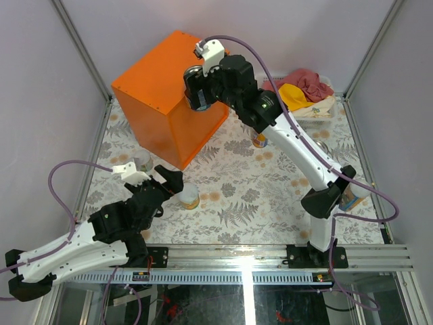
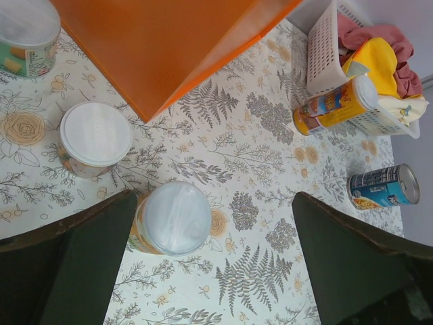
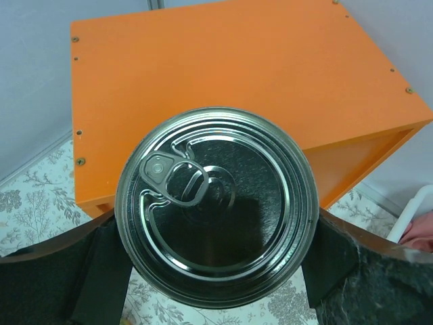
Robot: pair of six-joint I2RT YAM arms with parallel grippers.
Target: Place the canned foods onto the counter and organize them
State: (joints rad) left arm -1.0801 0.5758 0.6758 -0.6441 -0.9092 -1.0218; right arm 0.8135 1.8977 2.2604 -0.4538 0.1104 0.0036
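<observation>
My right gripper is shut on a blue-labelled can and holds it above the near right edge of the orange counter. In the right wrist view the can's silver pull-tab top fills the gap between the fingers, with the counter's top beyond. My left gripper is open well above the table. A short white-topped can stands on the table beyond its jaws, toward the left finger's side. Two more white-topped cans stand to the left by the counter.
A yellow tube can stands by the white basket of red and yellow cloths. A blue can stands at the right, near the basket. The table carries a floral cloth.
</observation>
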